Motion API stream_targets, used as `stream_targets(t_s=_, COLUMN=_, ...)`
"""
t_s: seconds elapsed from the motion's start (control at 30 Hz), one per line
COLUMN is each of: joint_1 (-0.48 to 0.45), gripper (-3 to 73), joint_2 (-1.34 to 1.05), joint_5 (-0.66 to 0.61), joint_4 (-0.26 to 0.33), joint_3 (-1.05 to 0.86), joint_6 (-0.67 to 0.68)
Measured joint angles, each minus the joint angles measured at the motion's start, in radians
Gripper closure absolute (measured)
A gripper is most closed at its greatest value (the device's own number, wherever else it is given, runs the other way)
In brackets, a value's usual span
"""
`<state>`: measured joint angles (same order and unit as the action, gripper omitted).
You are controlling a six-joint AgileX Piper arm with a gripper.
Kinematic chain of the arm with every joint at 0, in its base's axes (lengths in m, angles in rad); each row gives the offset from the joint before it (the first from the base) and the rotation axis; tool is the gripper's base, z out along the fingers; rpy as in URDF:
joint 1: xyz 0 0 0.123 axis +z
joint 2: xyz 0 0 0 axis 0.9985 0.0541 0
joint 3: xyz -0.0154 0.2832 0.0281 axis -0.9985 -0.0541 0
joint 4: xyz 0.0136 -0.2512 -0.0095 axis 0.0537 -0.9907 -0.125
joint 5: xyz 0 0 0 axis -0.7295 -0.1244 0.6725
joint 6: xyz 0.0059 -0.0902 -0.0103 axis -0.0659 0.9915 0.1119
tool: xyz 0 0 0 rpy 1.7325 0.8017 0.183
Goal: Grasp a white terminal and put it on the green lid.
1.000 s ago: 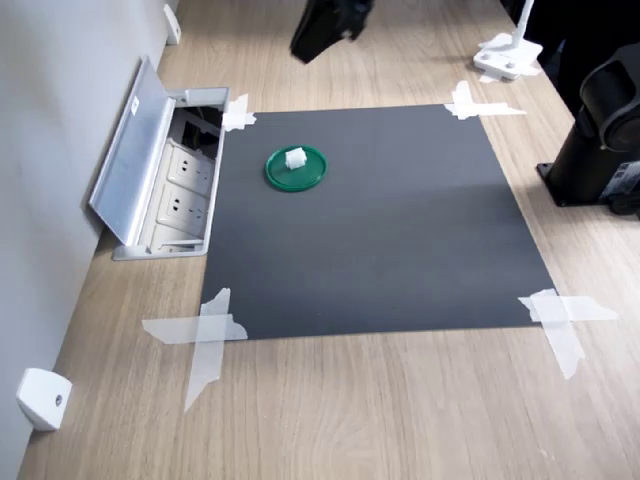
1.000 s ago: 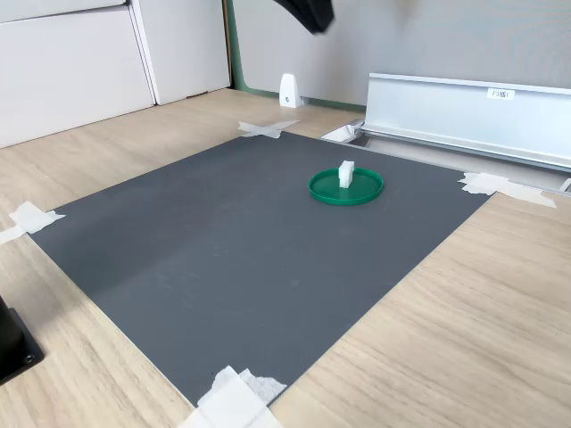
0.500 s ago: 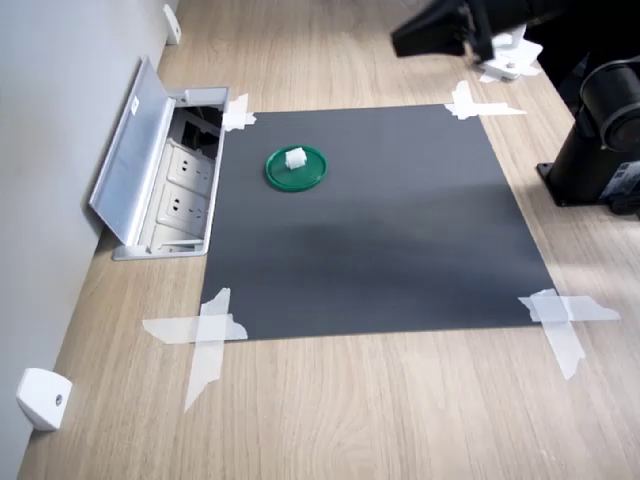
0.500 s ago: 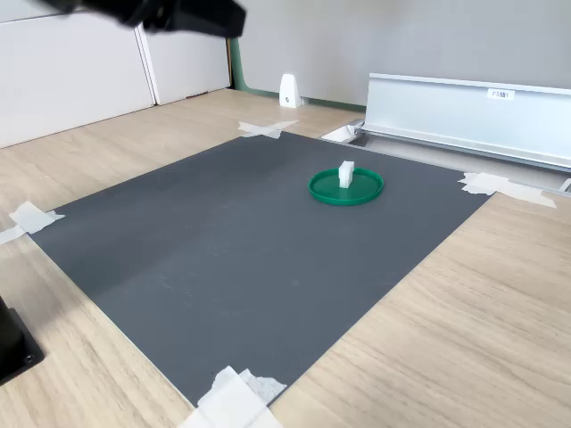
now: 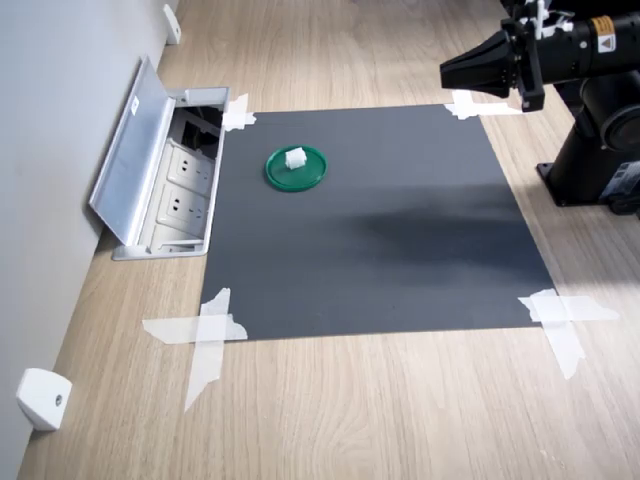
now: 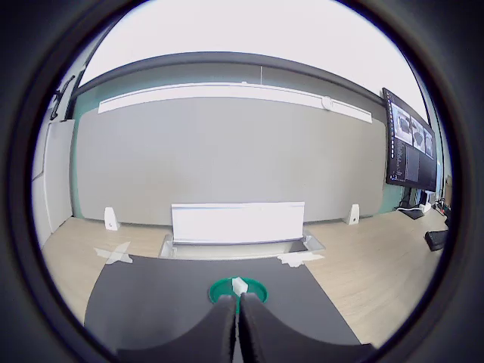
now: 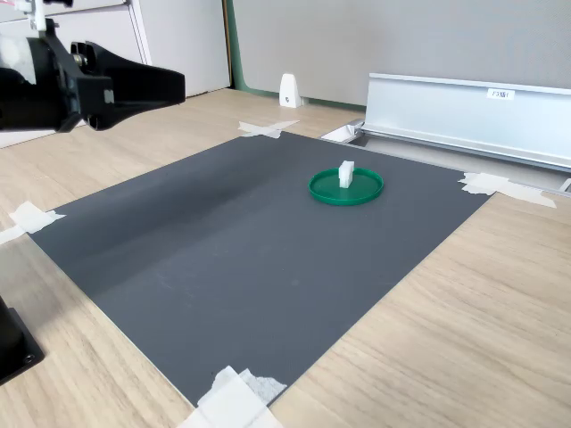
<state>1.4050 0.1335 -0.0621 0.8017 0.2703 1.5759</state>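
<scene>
Dark mat [image 5: 400, 230]: white terminal [image 5: 295, 157] (on green lid [image 5: 296, 169])

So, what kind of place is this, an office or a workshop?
Probably an office or lab desk set up for robot tests: a wooden tabletop with a built-in socket box, a dark mat taped down at the corners, and a monitor by the wall.

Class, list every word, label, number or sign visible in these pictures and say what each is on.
Yellow warning sticker on the arm: too small to read.
Small white label on the open metal cover: blurred, unreadable.
Screen on the wall: content too small to read.
Nothing else carries text.
</scene>
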Motion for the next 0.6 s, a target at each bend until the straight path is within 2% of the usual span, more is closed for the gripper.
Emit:
stream_targets(t_s=0.27, joint_1=0.0, gripper=70.3, joint_2=-0.035, joint_5=-0.007, joint_4=-0.008, joint_3=-0.018, joint_6=0.0)
stream_targets(t_s=0.6, joint_1=0.0, gripper=70.3, joint_2=-0.035, joint_5=-0.106, joint_4=-0.017, joint_3=-0.019, joint_6=0.0)
